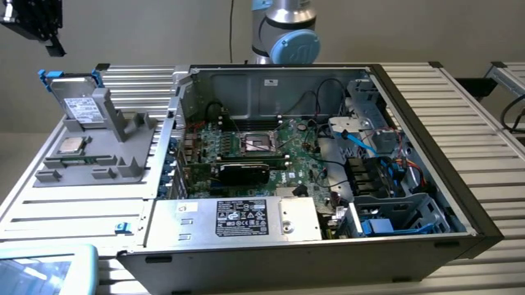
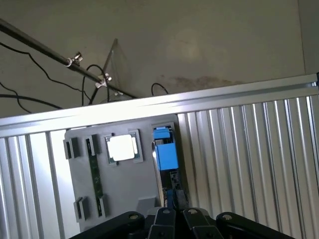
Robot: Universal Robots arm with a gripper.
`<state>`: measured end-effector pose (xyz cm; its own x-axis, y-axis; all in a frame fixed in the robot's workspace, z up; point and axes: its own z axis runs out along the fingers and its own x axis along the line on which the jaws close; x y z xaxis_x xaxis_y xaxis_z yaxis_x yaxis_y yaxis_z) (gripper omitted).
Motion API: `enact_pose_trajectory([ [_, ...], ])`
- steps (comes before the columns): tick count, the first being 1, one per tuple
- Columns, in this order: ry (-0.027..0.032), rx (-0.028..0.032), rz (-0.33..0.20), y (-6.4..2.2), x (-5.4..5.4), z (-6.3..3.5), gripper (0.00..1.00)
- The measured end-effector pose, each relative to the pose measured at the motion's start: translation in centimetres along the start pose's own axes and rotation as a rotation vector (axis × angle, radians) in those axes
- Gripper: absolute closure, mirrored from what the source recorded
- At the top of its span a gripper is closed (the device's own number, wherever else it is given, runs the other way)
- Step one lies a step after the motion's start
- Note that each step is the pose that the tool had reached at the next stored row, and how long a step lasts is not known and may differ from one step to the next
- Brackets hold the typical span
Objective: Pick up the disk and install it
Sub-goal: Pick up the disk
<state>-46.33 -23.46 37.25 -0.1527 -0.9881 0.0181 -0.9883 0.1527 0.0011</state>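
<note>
Ribbed table (image 1: 82,212), disk (image 1: 82,109) upright, closed gripper (image 2: 172,215) above

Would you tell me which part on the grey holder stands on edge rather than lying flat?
The blue-framed disk: it is propped up on edge, while the CPU chip and the memory stick lie flat.
</note>
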Motion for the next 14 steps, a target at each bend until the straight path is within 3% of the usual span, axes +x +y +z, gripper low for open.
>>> enact_pose_trajectory([
  [14,-0.0008,0.0007,-0.017,0.68,0.10,0.01,0.89],
])
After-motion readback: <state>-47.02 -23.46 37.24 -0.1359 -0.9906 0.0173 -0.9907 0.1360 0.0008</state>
